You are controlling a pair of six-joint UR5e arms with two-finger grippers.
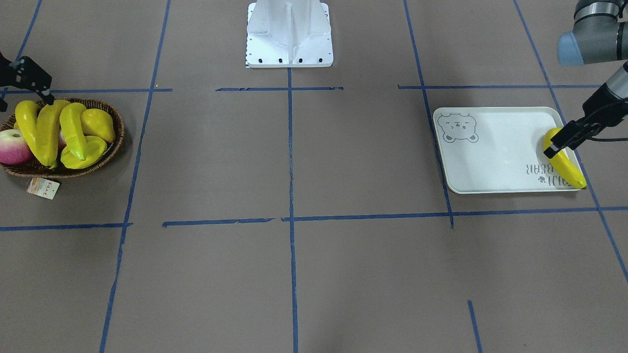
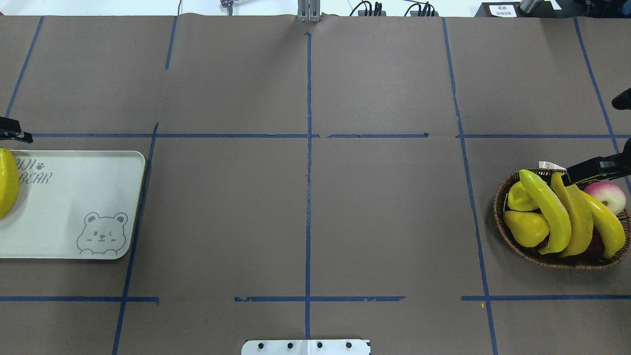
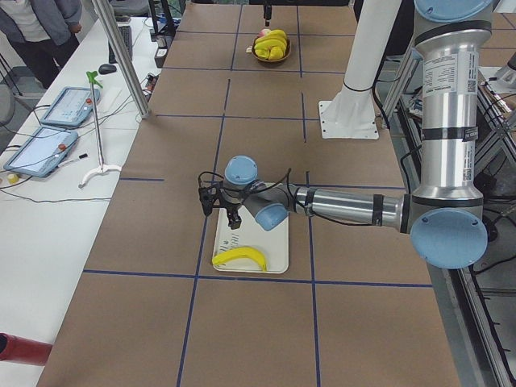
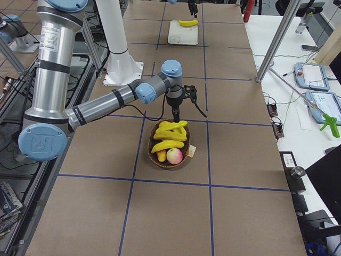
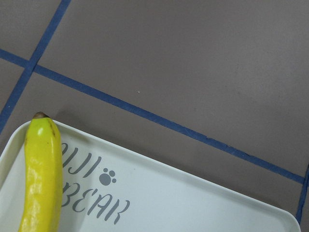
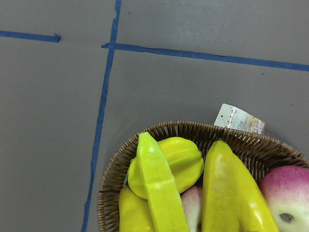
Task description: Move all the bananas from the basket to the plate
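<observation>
Three bananas (image 1: 49, 132) lie in the wicker basket (image 1: 117, 142) at the table's right end, seen also in the overhead view (image 2: 574, 212) and the right wrist view (image 6: 219, 188). A fourth banana (image 1: 566, 164) lies flat on the bear-print plate (image 1: 490, 157), along its outer short edge; the left wrist view shows it too (image 5: 42, 179). My left gripper (image 1: 566, 142) hovers just above that banana and looks open and empty. My right gripper (image 2: 594, 169) hangs over the basket's far rim at the bananas' tips, looks open and holds nothing.
The basket also holds a yellow pear (image 2: 526, 228), a ridged yellow fruit (image 2: 517, 196) and a pink apple (image 2: 609, 196); its paper tag (image 1: 43, 188) lies on the table. The white robot base (image 1: 289, 34) stands mid-table. Blue tape lines cross the brown surface.
</observation>
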